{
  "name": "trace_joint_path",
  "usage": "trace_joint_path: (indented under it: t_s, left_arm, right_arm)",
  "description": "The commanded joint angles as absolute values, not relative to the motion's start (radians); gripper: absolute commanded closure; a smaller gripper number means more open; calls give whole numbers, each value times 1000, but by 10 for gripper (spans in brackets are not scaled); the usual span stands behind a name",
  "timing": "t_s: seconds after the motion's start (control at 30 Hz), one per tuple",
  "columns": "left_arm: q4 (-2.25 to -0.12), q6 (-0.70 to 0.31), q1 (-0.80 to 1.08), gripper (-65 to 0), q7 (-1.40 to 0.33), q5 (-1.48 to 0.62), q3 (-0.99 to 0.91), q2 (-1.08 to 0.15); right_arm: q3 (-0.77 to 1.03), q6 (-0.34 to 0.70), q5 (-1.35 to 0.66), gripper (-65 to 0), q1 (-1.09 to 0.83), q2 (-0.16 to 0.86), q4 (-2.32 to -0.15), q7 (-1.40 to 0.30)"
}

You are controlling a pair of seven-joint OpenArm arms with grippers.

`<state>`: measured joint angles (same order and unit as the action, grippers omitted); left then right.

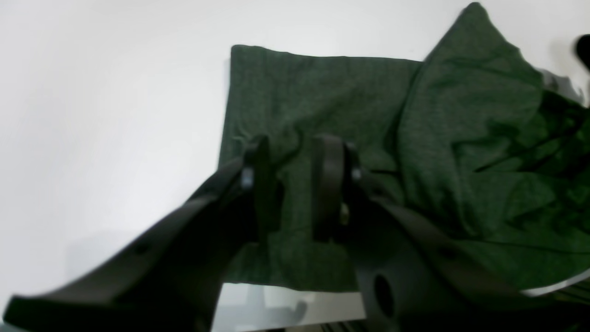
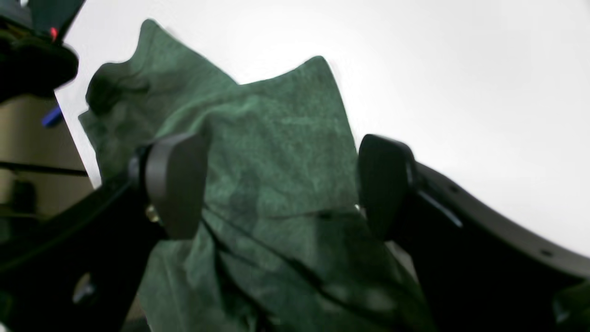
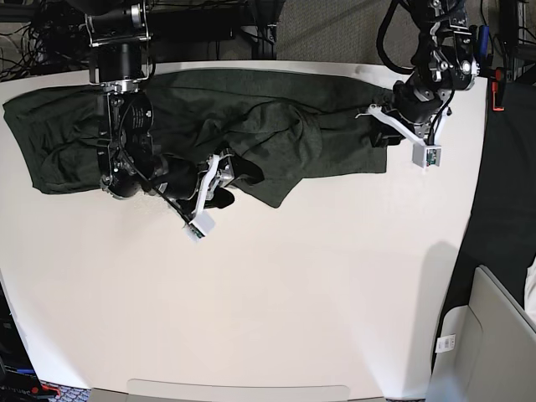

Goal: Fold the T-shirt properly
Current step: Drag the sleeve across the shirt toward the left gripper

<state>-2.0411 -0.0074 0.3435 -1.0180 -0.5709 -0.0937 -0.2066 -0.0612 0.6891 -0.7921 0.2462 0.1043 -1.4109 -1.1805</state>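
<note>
Right tool (image 2: 281,184) has its jaws wide apart around a raised fold of the T-shirt (image 3: 251,126), holding nothing. Left tool (image 1: 295,184) hovers part open above the cloth near the shirt's end. The T-shirt lies stretched along the far edge of the worktop (image 3: 293,293), bunched in the middle; most folding is not yet done.

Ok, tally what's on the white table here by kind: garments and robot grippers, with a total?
Garments: 1, the T-shirt, dark green.
Grippers: 2, the left gripper and the right gripper.
Total: 3.
</note>
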Motion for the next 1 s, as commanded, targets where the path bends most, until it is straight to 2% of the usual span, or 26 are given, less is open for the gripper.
trace_joint_path:
  t_s: [0.0,0.43,0.5,0.6,0.77,0.8,0.97]
  left_arm:
    - [-2060,-10,340,-156,-997,-576,-94,-214]
    - [-2060,-10,340,-156,-997,-576,-101,-214]
    - [-2060,-10,340,-156,-997,-576,-101,-214]
    - [-2060,-10,340,-156,-997,-576,-102,-216]
    - [-2060,-10,340,-156,-997,-576,-102,-216]
    - [-2060,-10,340,-156,-997,-576,-102,-217]
    - [-2061,-10,340,-156,-997,-576,-104,-220]
  right_arm:
    - [-61,698,-819,-511,278,97,-1408,-1148]
    - [-154,698,-607,-497,302,38,-1279,-1129]
    - [-154,698,-604,-442,302,33,-1267,-1129]
    - [-154,698,-604,-314,302,33,-1267,-1130]
    - [-151,698,-608,-38,302,33,-1268,-1132]
    - [-147,698,-608,0,302,31,-1271,-1132]
    - [-150,698,-722,-6,303,30,-1280,-1124]
